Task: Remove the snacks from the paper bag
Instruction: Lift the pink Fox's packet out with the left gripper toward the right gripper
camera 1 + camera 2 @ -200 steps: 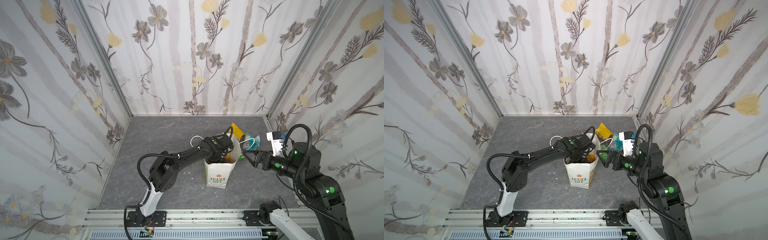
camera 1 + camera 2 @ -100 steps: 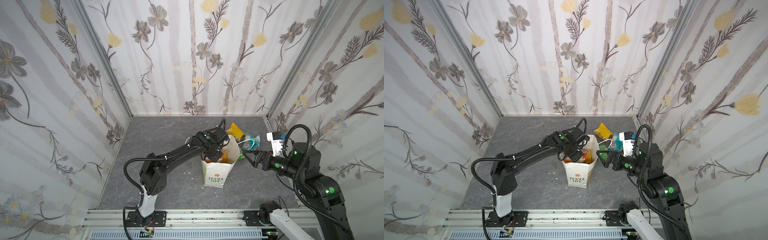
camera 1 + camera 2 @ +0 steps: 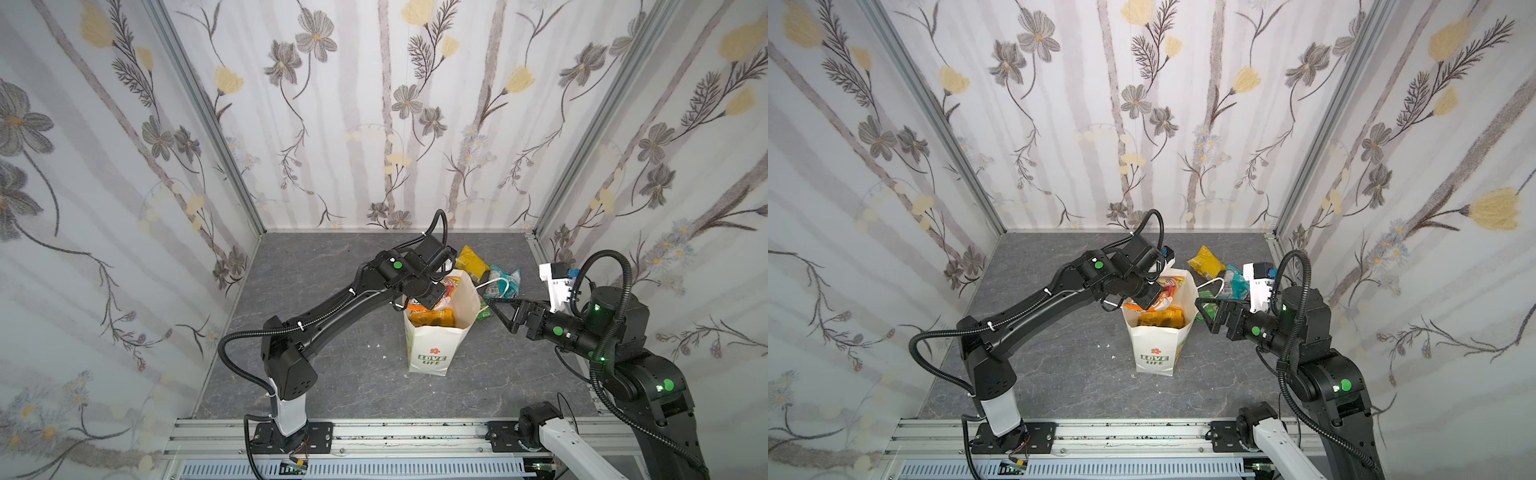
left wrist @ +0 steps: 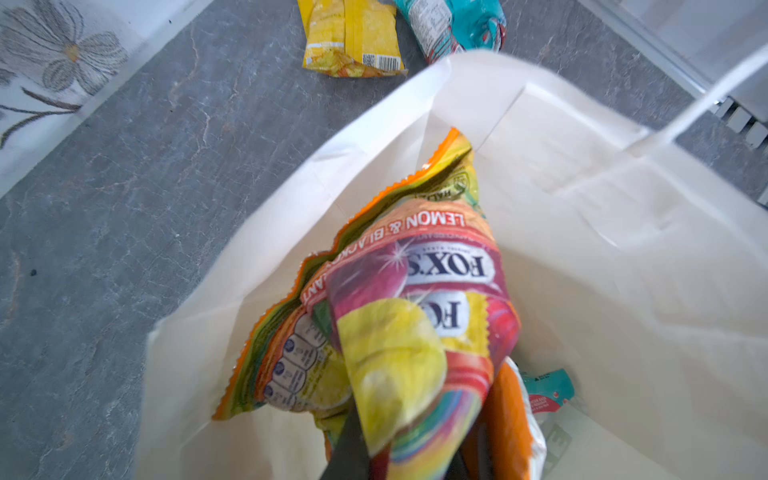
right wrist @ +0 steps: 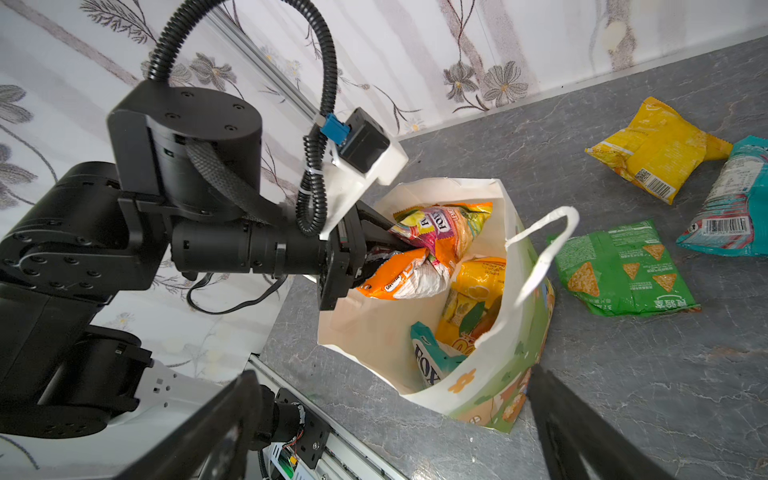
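Note:
The white paper bag [image 3: 432, 353] [image 3: 1154, 353] [image 5: 494, 395] stands upright mid-table. My left gripper [image 3: 435, 292] [image 3: 1152, 297] [image 4: 411, 453] [image 5: 411, 245] hangs at the bag's mouth. It is shut on a multicoloured Fox's packet [image 4: 415, 316] [image 5: 440, 224], and an orange-and-white packet [image 5: 399, 278] is pressed in beside it. Deeper in the bag lie a yellow-orange pouch [image 5: 473, 299] [image 3: 432, 318] and a teal packet [image 5: 432, 361]. My right gripper [image 3: 498, 309] [image 3: 1204, 313] [image 5: 392, 372] is open just right of the bag, holding nothing.
Three snacks lie on the grey table behind and right of the bag: a yellow packet [image 3: 471, 259] [image 5: 656, 153], a teal one [image 3: 505, 280] [image 5: 735, 208] and a green one [image 5: 623, 270]. The bag's cord handle [image 5: 540, 249] loops out toward them. Flowered walls close in on three sides.
The left arm's elbow has swung out to the left, and its gripper has risen with the packets. The bag has shifted slightly left. The right arm has not moved.

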### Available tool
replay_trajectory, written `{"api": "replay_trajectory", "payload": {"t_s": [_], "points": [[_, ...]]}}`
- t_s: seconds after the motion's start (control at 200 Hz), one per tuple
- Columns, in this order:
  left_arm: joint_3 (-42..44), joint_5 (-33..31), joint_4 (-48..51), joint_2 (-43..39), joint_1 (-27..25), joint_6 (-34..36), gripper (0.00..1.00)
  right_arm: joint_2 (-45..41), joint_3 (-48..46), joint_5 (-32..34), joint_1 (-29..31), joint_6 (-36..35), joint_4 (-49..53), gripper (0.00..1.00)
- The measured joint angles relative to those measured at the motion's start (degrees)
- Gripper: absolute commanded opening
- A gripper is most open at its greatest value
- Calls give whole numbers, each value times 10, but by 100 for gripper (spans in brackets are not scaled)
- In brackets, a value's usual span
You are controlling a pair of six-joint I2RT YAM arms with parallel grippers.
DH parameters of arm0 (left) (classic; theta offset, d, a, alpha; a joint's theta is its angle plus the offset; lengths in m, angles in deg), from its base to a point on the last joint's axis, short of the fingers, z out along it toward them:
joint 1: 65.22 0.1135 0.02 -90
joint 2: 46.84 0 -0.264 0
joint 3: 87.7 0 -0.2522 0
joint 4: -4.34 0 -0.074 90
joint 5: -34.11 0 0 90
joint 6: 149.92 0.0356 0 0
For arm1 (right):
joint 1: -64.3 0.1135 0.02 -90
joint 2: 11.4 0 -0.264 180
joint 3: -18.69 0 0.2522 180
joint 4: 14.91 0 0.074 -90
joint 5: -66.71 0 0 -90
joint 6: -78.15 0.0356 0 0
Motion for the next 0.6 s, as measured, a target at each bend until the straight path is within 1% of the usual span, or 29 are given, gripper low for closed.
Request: {"api": "replay_trajectory", "payload": {"t_s": [0.185,0.465,0.605], "points": [[-12,10,0,-24,2,-4,0,0,5,9,0,6,-7,100],[-28,12,-13,-70,3,-6,0,-5,6,17,0,30,-51,100],[-27,15,-31,-97,-1,17,0,-7,2,14,0,47,-83,100]]}}
